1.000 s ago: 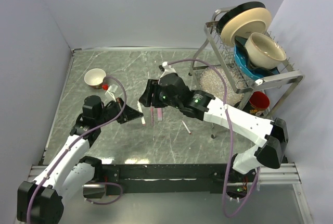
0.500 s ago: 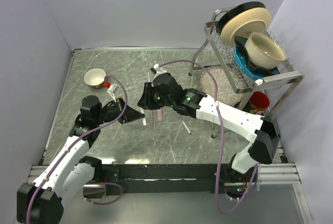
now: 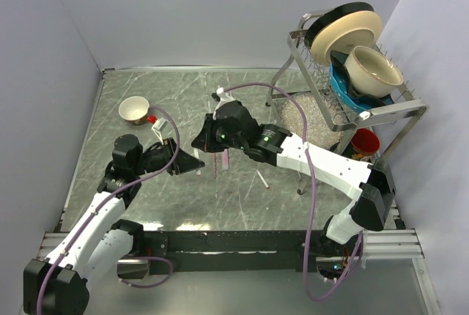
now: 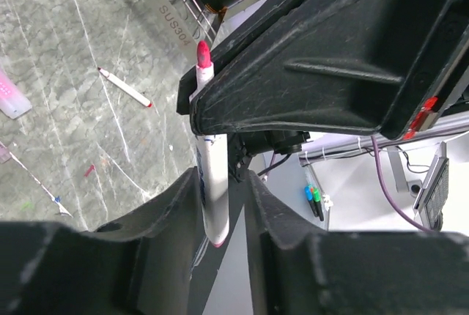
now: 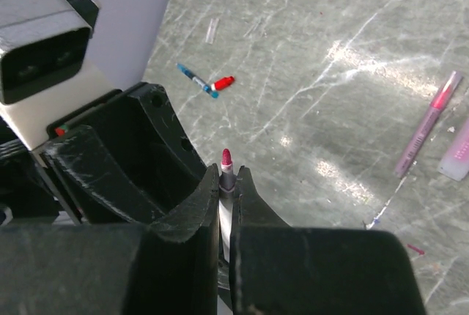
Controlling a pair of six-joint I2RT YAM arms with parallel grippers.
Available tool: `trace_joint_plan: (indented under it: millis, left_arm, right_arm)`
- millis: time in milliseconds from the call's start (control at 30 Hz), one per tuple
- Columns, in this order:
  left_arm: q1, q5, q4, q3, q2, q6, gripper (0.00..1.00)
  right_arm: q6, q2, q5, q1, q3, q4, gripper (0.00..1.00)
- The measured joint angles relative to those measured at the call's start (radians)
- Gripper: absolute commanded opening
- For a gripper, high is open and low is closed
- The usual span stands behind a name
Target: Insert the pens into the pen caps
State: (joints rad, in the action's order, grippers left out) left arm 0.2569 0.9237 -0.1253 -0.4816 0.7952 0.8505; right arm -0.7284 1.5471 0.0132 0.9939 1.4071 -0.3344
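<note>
Right wrist view: your right tool (image 5: 226, 178) pinches pen (image 5: 226, 160) tight, pink tip poking out front, above middle of surface (image 5: 330, 36). Left tool (image 4: 220, 183) sits loose round same pen, small gap showing. Red cap (image 5: 223, 81) lies flat on surface, straight ahead of tip; pen's long line aims almost at it.

**Centre crowded, near strip and far middle open**

The left gripper (image 4: 220, 182) and right gripper (image 5: 227, 182) meet nose to nose over the middle of the table (image 3: 242, 209). One pen (image 4: 211, 212) bridges them, so nothing passes between. Just right of them lie loose pens (image 3: 223, 160) (a white pen (image 3: 261, 178) sits a little apart). The dish rack (image 3: 352, 106) blocks the far right corner, and a bowl (image 3: 134, 110) stands far left. Bare marble runs along the near edge and the far middle.
</note>
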Motion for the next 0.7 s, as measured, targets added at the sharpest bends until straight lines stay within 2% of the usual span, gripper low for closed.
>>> trace_joint_plan:
  millis: [233, 267, 300, 367, 400, 433, 533, 633, 700]
  left_arm:
    - [0.0, 0.006, -0.006, 0.0, 0.001, 0.0, 0.23]
    - [0.0, 0.006, -0.007, 0.0, 0.002, 0.0, 0.11]
    - [0.0, 0.007, -0.011, 0.0, 0.002, -0.001, 0.04]
    - [0.001, 0.011, -0.021, -0.001, 0.001, -0.003, 0.01]
    - [0.002, 0.012, -0.021, -0.001, 0.002, -0.006, 0.01]
    - [0.002, 0.012, -0.021, -0.001, 0.002, -0.008, 0.01]
    - [0.002, 0.01, -0.016, -0.002, 0.005, -0.019, 0.01]
    - [0.003, -0.02, 0.032, -0.016, 0.005, -0.047, 0.01]
    - [0.003, -0.049, 0.069, -0.028, 0.004, -0.072, 0.01]
  right_arm:
    - [-0.023, -0.014, -0.007, 0.0, -0.009, 0.02, 0.0]
    - [-0.025, -0.018, -0.011, 0.0, -0.01, 0.021, 0.0]
    - [-0.026, -0.024, -0.017, 0.0, -0.011, 0.021, 0.0]
    - [-0.03, -0.029, -0.024, 0.0, -0.017, 0.024, 0.03]
    - [-0.031, -0.031, -0.025, 0.0, -0.019, 0.024, 0.08]
    - [-0.031, -0.031, -0.027, 0.0, -0.019, 0.025, 0.26]
    - [-0.036, -0.031, -0.033, 0.0, -0.019, 0.023, 0.5]
    - [-0.026, -0.032, -0.063, -0.002, -0.018, 0.01, 0.57]
    - [-0.014, -0.033, -0.088, -0.011, -0.011, -0.005, 0.59]
